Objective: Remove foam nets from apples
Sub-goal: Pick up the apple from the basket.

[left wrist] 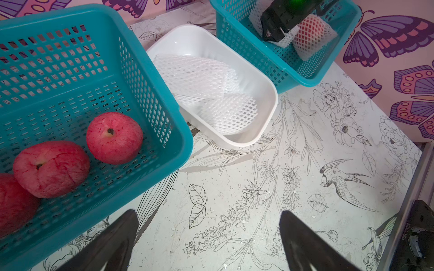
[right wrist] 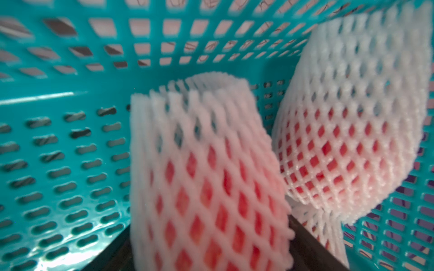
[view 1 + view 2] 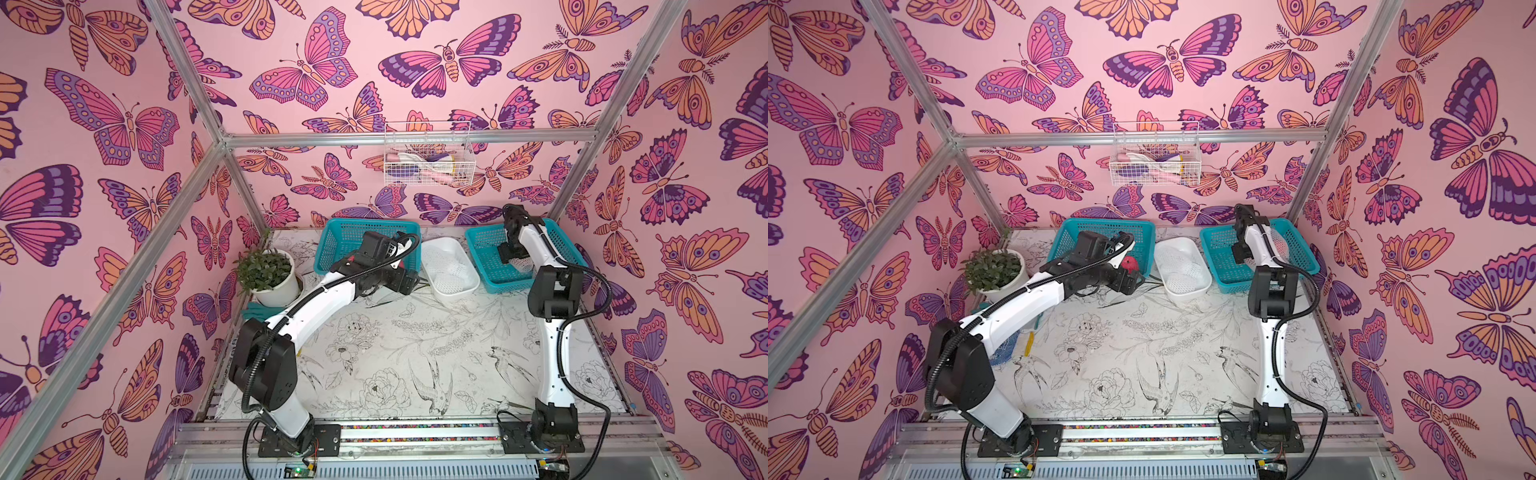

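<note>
Right jaws flank a netted apple (image 2: 206, 187) (3 apples (image 1: 114, 137) lie bare).

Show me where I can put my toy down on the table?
Bare room: the middle of the flower-printed table cover, between the two white robot arms, in front of the white plastic tray. Crowded: the back row, where the tray of white foam nets sits between two teal plastic baskets, and the back corner with the green potted plant.
</note>
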`<state>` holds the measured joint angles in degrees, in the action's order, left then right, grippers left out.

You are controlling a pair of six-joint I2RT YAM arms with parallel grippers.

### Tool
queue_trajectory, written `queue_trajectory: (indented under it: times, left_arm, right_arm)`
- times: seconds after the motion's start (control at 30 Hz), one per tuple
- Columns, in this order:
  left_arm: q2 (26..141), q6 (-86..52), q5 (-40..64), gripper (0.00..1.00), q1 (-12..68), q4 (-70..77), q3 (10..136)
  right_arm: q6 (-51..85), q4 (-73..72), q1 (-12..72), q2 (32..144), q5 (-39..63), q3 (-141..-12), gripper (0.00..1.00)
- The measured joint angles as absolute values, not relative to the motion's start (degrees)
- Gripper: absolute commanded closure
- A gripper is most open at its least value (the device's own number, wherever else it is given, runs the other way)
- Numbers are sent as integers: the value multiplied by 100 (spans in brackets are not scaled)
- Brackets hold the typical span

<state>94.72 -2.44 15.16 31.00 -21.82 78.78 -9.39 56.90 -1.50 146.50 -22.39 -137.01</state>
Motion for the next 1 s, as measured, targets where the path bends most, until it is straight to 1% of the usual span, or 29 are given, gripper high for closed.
queue_trajectory:
  times: [0.03, 0.07, 0.4, 0.5, 0.8, 1.0]
  left_arm:
    - [9472, -244, 1516, 4, 3105, -2193, 7883]
    - [9472, -244, 1516, 4, 3105, -2200, 7883]
    - [9472, -242, 1500, 4, 3109, -2241, 7883]
    - [9472, -242, 1500, 4, 3111, -2241, 7883]
    - [9472, -242, 1507, 4, 3111, -2241, 7883]
    - [9472, -244, 1538, 4, 3111, -2241, 7846]
  right_arm:
    - [-952, 5675, -154, 14650, -2202, -13701, 29]
    - [-958, 5671, -158, 14650, -2178, -13701, 31]
    - [-950, 5581, -185, 14610, -1944, -13629, 36]
    - [-978, 5387, -198, 14435, -1826, -13329, 37]
    - [-1151, 4995, -200, 13651, -972, -12208, 40]
    - [-1205, 4801, -200, 13262, -637, -11824, 41]
